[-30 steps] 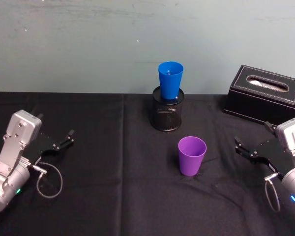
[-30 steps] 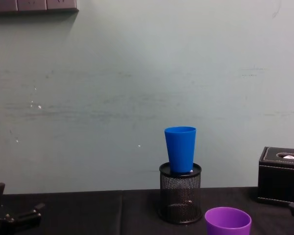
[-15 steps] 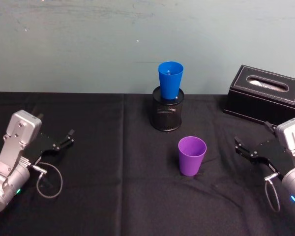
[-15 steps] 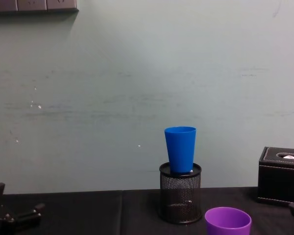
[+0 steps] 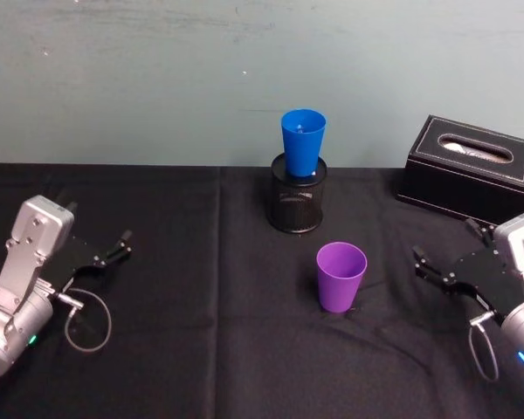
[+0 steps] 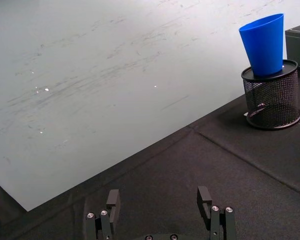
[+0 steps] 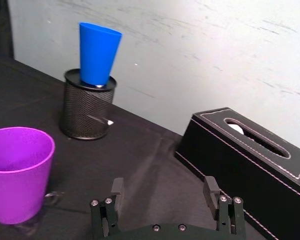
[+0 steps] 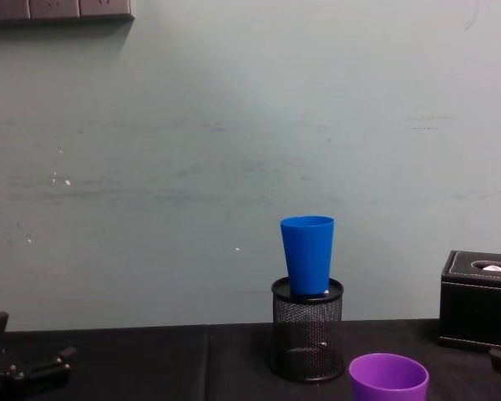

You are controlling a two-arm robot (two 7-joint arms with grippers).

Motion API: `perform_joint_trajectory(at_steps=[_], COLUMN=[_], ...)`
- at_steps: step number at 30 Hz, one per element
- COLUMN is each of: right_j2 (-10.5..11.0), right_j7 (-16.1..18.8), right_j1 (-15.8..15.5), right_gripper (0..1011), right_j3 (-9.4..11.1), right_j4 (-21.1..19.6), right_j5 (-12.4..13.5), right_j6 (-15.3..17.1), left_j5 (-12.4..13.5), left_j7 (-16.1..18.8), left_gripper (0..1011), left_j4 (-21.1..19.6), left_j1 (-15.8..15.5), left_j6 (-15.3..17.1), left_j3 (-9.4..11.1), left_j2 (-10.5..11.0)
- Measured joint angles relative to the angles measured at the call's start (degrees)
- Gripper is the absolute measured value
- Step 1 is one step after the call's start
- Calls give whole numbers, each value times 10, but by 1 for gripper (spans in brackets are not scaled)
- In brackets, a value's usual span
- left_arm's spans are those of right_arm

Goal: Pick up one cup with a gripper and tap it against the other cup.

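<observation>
On the black tablecloth (image 5: 201,349) the right gripper (image 5: 441,238), wide and empty, has edged left toward the purple cup (image 5: 341,277) near centre: the reach seems begun. The blue cup (image 5: 302,142) stands beyond it on a mesh holder (image 5: 297,208). The left gripper (image 5: 98,222) idles wide, far left.

The purple cup (image 5: 341,276) and blue cup (image 5: 303,140) are smooth plastic with a soft sheen. The mesh holder (image 5: 296,208) is black metal wire. The tablecloth (image 5: 175,349) is matt black cloth, creased. The tissue box (image 5: 445,185) looks leather-like with pale stitching.
</observation>
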Motion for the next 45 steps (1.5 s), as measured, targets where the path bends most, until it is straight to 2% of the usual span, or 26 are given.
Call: perform_joint_trajectory(at_steps=[7,17,27,34,45], right_j2=[0,-3,-9,-22,-43], right_j7=[23,52,67,75,90], right_j1=[-12,-37,-58,-70,-71], right_gripper=[1004,1004,1004,1004,1004], right_j3=[9,22,26,29,32], right_j4=[-11,-46,-73,-85,-82], right_j5=[7,27,28,29,23], right_j6=[-5,24,39,49,53], left_j5=[0,0,0,0,0], left_j7=[0,0,0,0,0], left_gripper=[1012,1011,1011,1011,1011], left_j4=[0,0,0,0,0], left_j1=[0,0,0,0,0], left_j6=[0,0,0,0,0], left_j3=[0,0,0,0,0], left_j2=[0,0,0,0,0])
